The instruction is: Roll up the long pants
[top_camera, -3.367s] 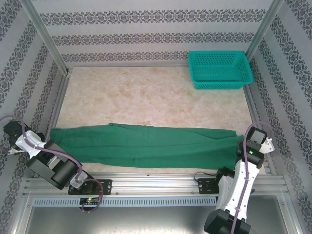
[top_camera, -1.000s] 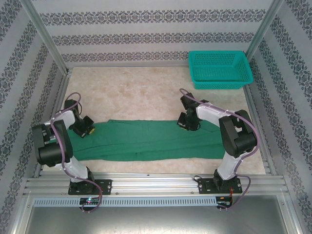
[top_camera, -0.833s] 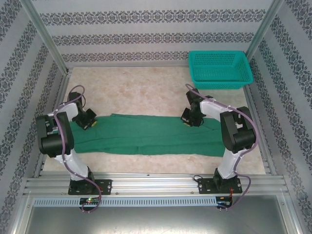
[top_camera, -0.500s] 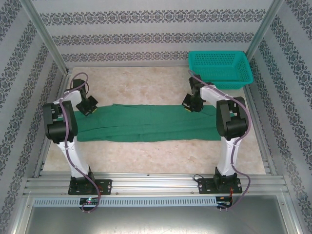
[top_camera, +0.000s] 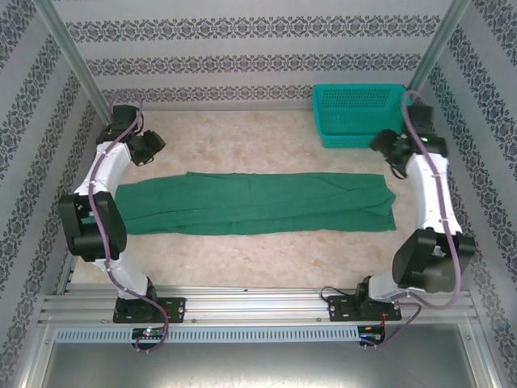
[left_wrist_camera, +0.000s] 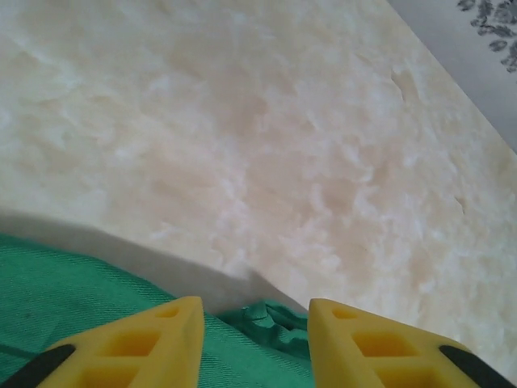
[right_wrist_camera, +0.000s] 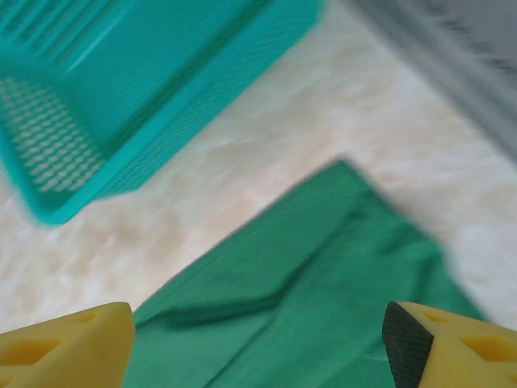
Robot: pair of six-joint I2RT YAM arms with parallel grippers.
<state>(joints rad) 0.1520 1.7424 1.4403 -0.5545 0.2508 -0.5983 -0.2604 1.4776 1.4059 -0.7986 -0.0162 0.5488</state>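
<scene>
The long pants (top_camera: pixel 258 204) lie flat as a long dark green strip across the middle of the table. My left gripper (top_camera: pixel 146 149) hovers just beyond their far left corner. In the left wrist view it (left_wrist_camera: pixel 254 311) stands open, a small bunched bit of the pants (left_wrist_camera: pixel 271 319) lying between the yellow fingers (left_wrist_camera: pixel 153 339). My right gripper (top_camera: pixel 387 150) hangs above the far right end of the cloth. In its wrist view it (right_wrist_camera: pixel 254 319) is open wide over the pants (right_wrist_camera: pixel 323 283), holding nothing.
A teal mesh basket (top_camera: pixel 363 115) stands at the back right corner, close to the right gripper, and its wall (right_wrist_camera: pixel 121 105) shows in the right wrist view. Metal frame posts and patterned walls bound the table (top_camera: pixel 242 153).
Both arms came up from the near edge and dragged the pants farther back. Since half a second ago both grippers have left the cloth, the right one swinging right toward the basket.
</scene>
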